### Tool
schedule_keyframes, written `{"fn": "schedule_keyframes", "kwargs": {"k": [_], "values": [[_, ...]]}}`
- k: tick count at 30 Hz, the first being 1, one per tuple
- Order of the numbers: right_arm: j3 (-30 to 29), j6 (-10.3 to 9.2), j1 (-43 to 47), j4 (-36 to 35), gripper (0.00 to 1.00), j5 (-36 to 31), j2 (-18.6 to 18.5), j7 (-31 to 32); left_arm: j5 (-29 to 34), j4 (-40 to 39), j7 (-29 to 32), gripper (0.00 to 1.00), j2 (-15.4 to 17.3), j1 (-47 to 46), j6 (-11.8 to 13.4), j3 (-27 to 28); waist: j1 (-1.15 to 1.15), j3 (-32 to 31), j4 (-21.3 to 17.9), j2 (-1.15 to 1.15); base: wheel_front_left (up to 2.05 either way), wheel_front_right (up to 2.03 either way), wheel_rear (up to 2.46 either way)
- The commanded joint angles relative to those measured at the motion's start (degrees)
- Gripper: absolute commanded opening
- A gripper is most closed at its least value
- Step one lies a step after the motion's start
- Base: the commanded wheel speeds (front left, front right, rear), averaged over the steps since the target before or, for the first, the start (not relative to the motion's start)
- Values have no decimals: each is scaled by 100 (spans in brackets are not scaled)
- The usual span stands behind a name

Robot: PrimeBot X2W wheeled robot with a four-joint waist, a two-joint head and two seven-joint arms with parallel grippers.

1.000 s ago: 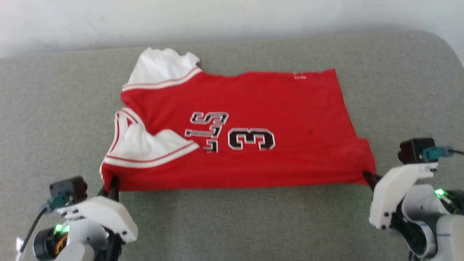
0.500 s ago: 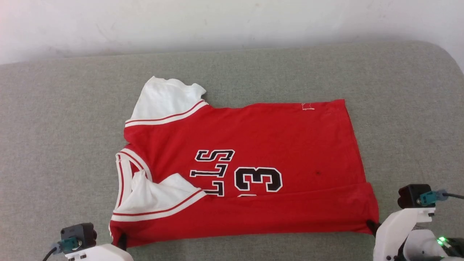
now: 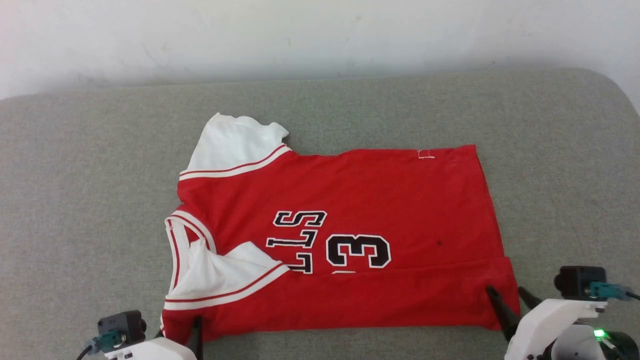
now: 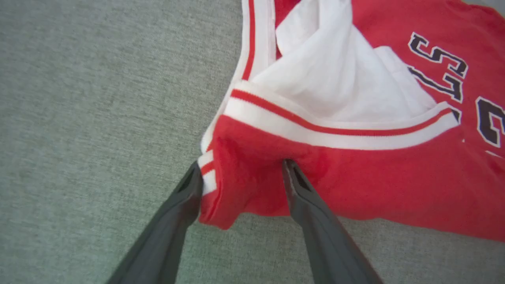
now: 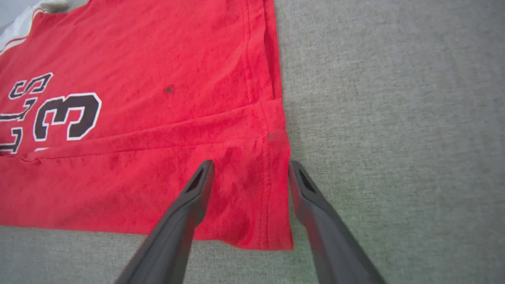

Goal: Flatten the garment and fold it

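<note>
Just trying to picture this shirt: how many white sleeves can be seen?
2. The far sleeve sticks out at the upper left corner of the jersey in the head view; the near sleeve lies crumpled over the red front, lower left. None seems hidden.

Count taken: one garment (image 3: 350, 200), carrying two white sleeves (image 3: 235, 145) and a single black digit "3" (image 3: 358, 251). Two grippers were noted, the left gripper (image 4: 241, 169) and the right gripper (image 5: 250, 165), with two dark fingers (image 5: 181, 221) each, four in all. Two black wrist cameras (image 3: 580, 281) showed in the head view. One grey fabric surface (image 3: 75, 200); one pale wall (image 3: 320, 35).
</note>
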Motion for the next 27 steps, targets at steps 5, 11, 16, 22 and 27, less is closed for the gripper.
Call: {"fn": "schedule_keyframes", "kwargs": {"k": [5, 11, 16, 22, 27], "values": [[-14, -11, 66, -239, 100, -68, 3, -1021, 260, -109, -476, 100, 134, -377, -177, 92, 0, -80, 13, 0, 0, 0, 0], [213, -11, -216, -470, 100, -355, 3, -2289, 882, -95, -1145, 100, 310, -1308, -428, 74, 0, 150, -44, 0, 0, 0, 0], [355, -11, -635, -611, 100, -575, 3, -3033, 1235, 466, -1398, 100, 443, -2558, -1022, -100, 0, 607, -164, 0, 0, 0, 0], [522, -11, -1071, -699, 100, -661, 3, -3354, 1400, 1342, -1053, 100, 532, -4143, -1636, -285, 0, 1201, -430, 0, 0, 0, 0], [636, -11, -1370, -780, 100, -576, 3, -3420, 1329, 2052, -195, 100, 694, -5290, -2094, -391, 0, 1684, -715, 0, 0, 0, 0]]}}
